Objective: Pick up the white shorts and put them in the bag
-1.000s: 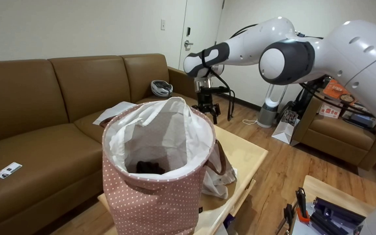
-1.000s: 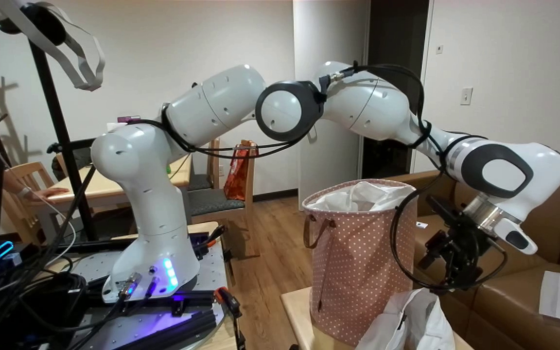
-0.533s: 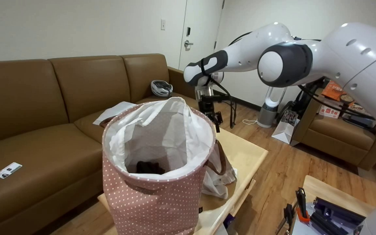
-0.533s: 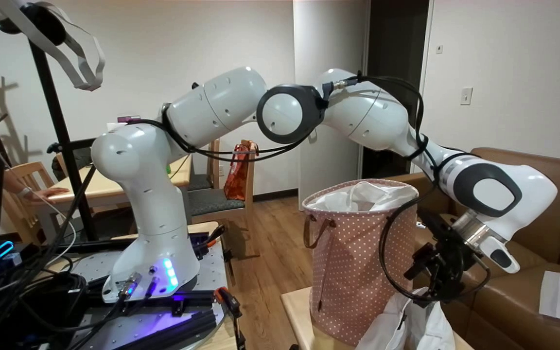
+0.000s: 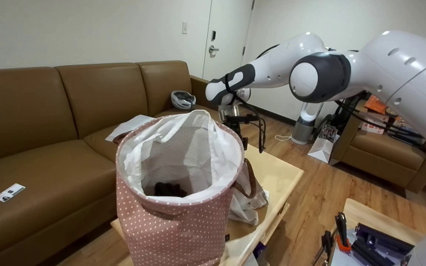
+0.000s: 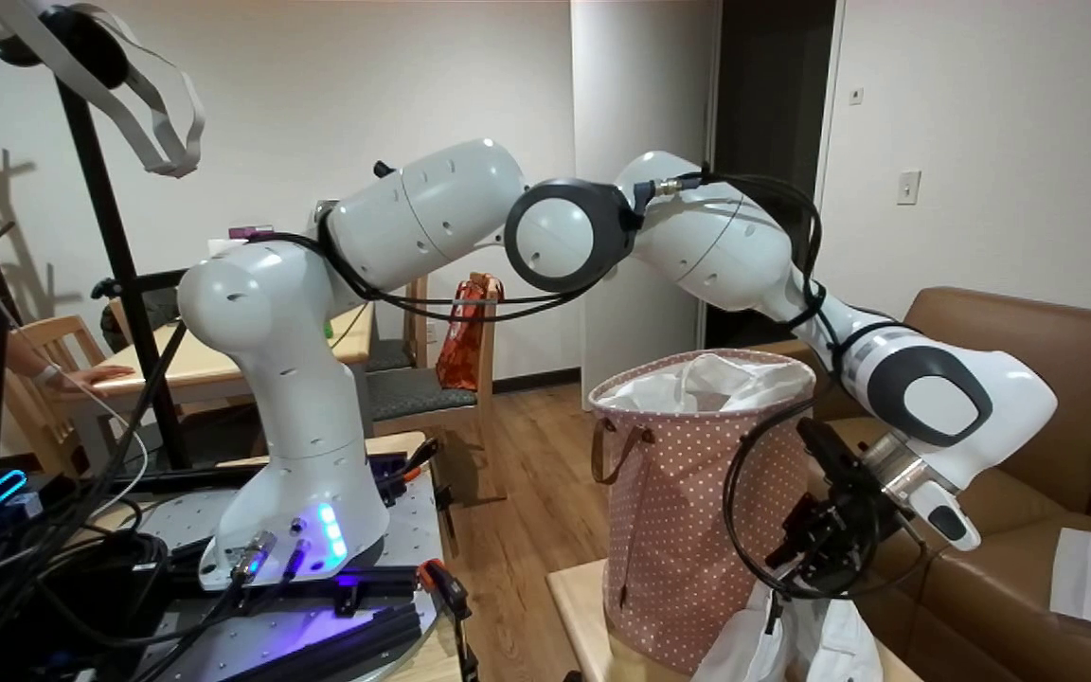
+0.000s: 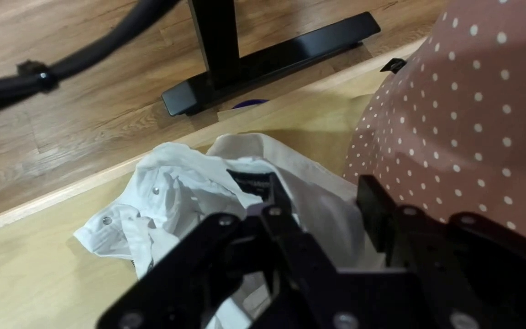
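I find my black end effector (image 7: 324, 196), jaws parted, a fold of the crumpled white fabric shorts (image 7: 208, 176) showing between, most lying left in the wrist view on the pale wooden counter (image 7: 25, 269).

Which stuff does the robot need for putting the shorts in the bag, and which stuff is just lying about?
For the job:
bag, open at the top
shorts, crumpled beside it
tool, jaws apart, down at the shorts

Just lying or standing about:
helmet, on the sofa
card, on the sofa too
fan, on the floor
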Controlling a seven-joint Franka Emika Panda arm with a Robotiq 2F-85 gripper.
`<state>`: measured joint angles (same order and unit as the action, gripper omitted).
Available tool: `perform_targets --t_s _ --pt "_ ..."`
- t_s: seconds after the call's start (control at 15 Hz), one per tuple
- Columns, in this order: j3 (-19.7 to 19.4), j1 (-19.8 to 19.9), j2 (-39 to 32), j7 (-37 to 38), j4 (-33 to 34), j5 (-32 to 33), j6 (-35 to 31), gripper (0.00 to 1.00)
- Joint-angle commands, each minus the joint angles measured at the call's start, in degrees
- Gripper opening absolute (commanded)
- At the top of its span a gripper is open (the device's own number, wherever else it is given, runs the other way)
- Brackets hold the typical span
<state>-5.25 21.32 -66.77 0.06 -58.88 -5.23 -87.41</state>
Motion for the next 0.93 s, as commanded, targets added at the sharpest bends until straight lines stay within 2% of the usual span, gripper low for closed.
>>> perform_targets --t_s 0.0,0.13,0.53,0.87 --pt "-0.3 0.5 0.4 1.0 0.0 -0.6 -0.5 0.13" --pt "-0.8 1.0 1.0 2.1 0.6 -0.9 0.4 0.01" --pt "-0.8 4.1 4.1 5.0 4.1 -4.6 2.6 0.01" --pt "-1.2 5.5 8.3 8.8 11.3 -7.0 6.2 0.01"
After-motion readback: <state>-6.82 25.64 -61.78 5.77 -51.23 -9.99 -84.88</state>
